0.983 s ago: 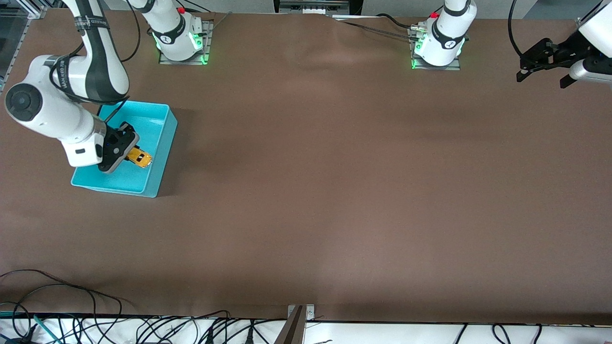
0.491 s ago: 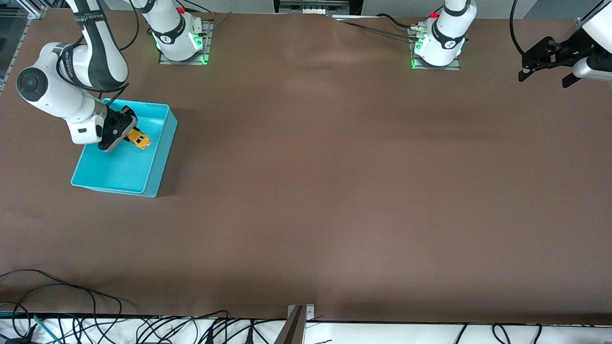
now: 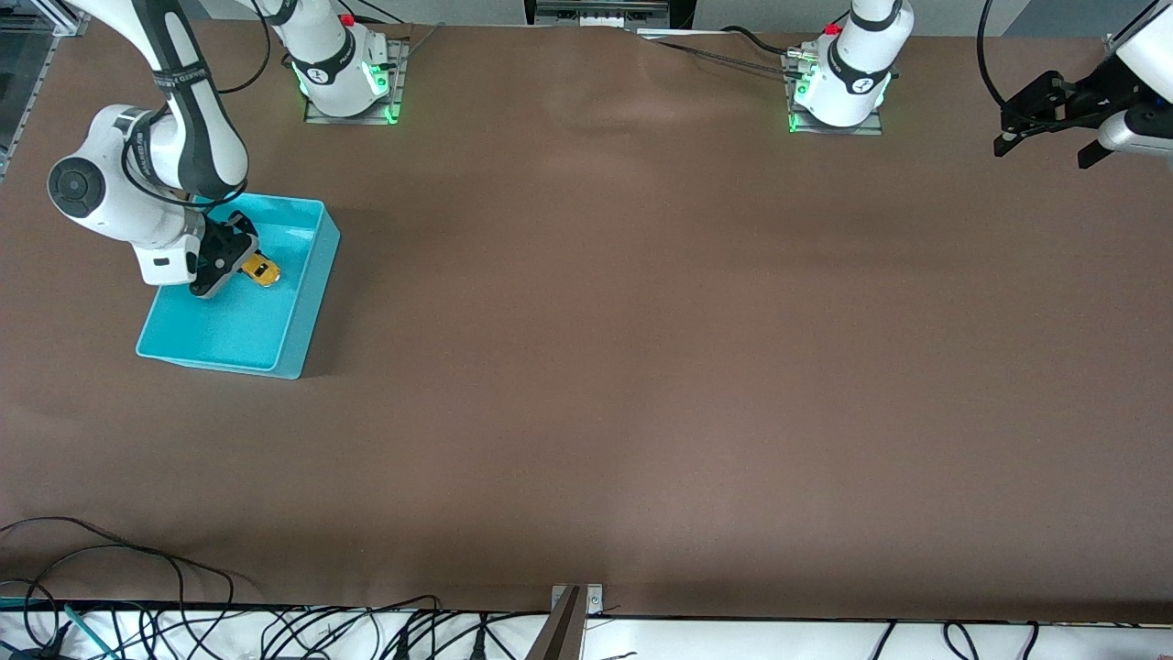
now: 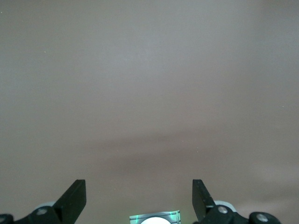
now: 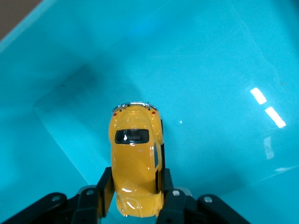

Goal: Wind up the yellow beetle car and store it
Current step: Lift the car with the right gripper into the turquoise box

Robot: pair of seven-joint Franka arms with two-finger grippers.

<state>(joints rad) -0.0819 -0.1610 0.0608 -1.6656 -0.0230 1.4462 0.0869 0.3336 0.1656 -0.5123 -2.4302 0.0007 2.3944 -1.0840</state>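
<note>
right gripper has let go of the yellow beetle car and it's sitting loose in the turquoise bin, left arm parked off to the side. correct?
Not quite. The right gripper is shut on the yellow beetle car, holding it inside the turquoise bin; the right wrist view shows a finger on each side of the body. The left gripper does wait open over the left arm's end of the table.

No text, label, brand, number or sign can be read on anything in these views.

Right gripper is down inside the turquoise bin, clamped on the yellow beetle car. Left gripper just hangs with fingers spread at the left arm's end, well apart from the bin.
</note>
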